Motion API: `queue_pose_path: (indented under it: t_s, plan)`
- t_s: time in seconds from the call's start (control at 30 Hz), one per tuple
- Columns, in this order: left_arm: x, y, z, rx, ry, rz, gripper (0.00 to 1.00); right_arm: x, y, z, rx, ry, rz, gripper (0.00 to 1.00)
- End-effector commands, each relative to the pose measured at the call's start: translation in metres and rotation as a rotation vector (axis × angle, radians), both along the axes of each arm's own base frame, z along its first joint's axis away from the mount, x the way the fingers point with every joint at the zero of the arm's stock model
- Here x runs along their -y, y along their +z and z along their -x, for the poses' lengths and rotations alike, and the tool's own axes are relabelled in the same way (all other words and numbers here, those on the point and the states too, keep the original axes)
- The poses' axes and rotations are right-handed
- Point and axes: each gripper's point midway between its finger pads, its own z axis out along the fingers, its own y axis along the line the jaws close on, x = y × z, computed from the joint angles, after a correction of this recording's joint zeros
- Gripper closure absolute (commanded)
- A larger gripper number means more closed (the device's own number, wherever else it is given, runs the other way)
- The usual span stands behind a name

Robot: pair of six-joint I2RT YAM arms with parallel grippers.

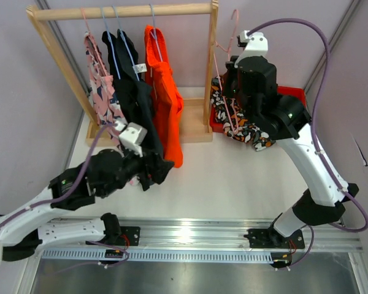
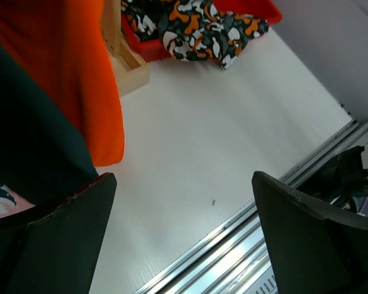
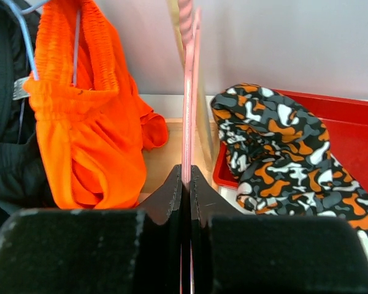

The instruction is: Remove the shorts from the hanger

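Nearest, over the near left part of the white counter (image 1: 233,184), the left hand (image 2: 183,184) is spread wide with nothing between its fingers. Dark cloth from the black shorts (image 1: 135,92) on the wooden clothes rack (image 1: 122,11) brushes its left finger.

Beyond it the bright orange fabric shorts (image 1: 165,92) hang on the same rack, and bare counter runs off toward the far right corner.

There the right hand (image 3: 186,174) is clamped shut on the thin pink wire hanger (image 3: 187,92), which rises edge-on straight up out of its fingertips.

The task's garment, the orange, black and white camouflage-patterned shorts (image 1: 245,131), lies just beside and below that hand. It spills over the near rim of the red plastic bin (image 1: 291,93) at the counter's far right edge. Pink wire crosses the cloth in the overhead view, but the shorts appear to be off the hanger already.

The free hand is the left one, well apart from the shorts, which lie far and to its right. The hanger's long axis runs up and away, and I judge that no pull is needed now.
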Motion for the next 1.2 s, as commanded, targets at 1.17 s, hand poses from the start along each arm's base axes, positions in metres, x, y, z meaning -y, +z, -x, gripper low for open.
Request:
queue_pose_path:
  t_s: [1.17]
  plan:
    - [-0.080,-0.078,0.015,0.045,0.105,-0.002,0.01,-0.056,0.018,0.052,0.043,-0.088,-0.051,1.00]
